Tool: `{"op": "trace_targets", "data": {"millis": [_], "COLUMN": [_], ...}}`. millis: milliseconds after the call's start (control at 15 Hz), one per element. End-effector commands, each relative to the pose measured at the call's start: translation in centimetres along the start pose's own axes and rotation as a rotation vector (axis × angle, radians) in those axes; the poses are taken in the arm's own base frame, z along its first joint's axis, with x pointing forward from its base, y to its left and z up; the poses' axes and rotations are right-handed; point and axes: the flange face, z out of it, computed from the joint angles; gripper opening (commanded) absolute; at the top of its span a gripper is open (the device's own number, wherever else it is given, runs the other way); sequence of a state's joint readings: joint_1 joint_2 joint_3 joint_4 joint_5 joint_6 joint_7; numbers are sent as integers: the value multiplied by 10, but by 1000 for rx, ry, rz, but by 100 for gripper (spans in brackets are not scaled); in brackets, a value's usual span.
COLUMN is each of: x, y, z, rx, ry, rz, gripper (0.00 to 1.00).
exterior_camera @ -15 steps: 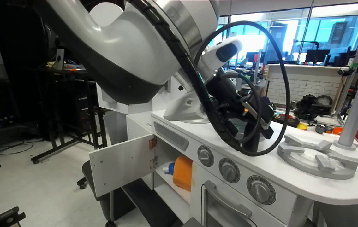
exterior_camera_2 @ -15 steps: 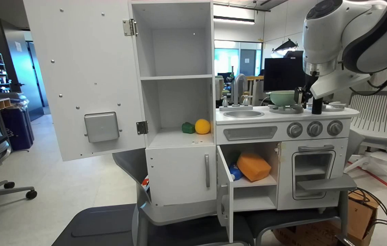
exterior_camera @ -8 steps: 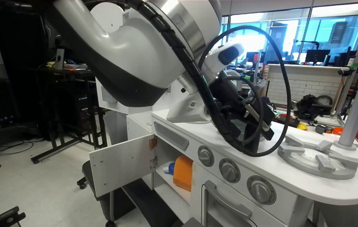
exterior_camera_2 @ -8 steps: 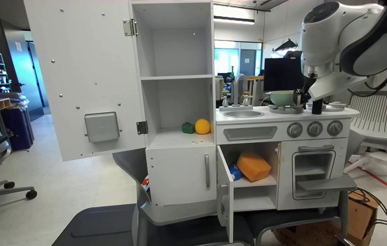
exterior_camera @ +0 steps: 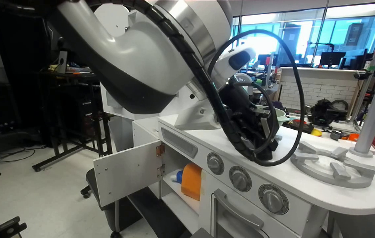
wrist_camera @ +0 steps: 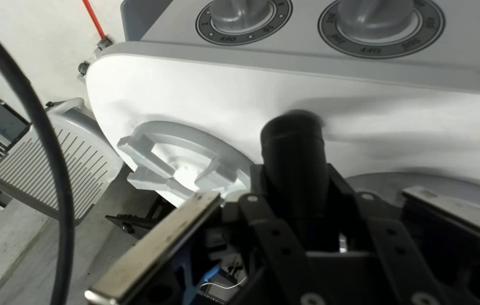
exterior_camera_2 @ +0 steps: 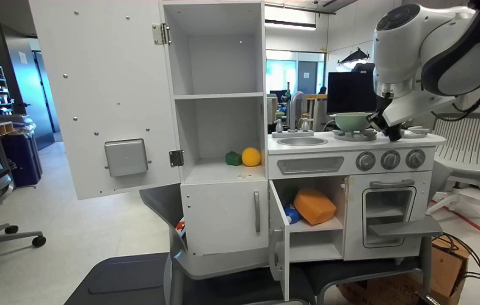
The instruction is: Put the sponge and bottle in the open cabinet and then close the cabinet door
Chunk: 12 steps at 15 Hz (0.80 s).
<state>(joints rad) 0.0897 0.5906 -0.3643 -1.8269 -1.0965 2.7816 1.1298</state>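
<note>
Wrist view: white countertop [wrist_camera: 223, 101] lies beneath the bottle [wrist_camera: 294, 163], slatted chair [wrist_camera: 81, 156] beyond.

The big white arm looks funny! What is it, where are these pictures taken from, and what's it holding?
That's a robot arm, reaching over a white toy kitchen. Two pictures look on from outside the robot; the close-up is the wrist view, looking past its gripper, a kind of pinching hand. The gripper is shut on a black bottle, holding it tilted; whether it touches the counter is hard to see. On the counter, a green bowl sits on a grey toy burner. Below, an orange sponge rests in the cabinet, and the cabinet door is open.
</note>
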Motion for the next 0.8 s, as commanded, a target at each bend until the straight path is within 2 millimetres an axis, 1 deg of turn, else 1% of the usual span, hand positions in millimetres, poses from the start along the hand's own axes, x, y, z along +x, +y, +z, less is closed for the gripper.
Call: {"op": "trace_targets", "data": {"millis": [0, 133, 267, 333, 467, 533, 667, 733], "x": [6, 3, 2, -2, -9, -17, -29, -38], "y": [1, 1, -1, -2, -9, -12, -19, -21], "z": [1, -1, -18, -23, -46, -53, -80, -87], "rx": [1, 19, 49, 73, 126, 157, 207, 237], "ry": [8, 2, -14, -23, -48, -63, -94, -107], "rz": [-6, -20, -64, -97, -190, -237, -332, -377], "gripper": [10, 9, 9, 9, 9, 9, 9, 9]}}
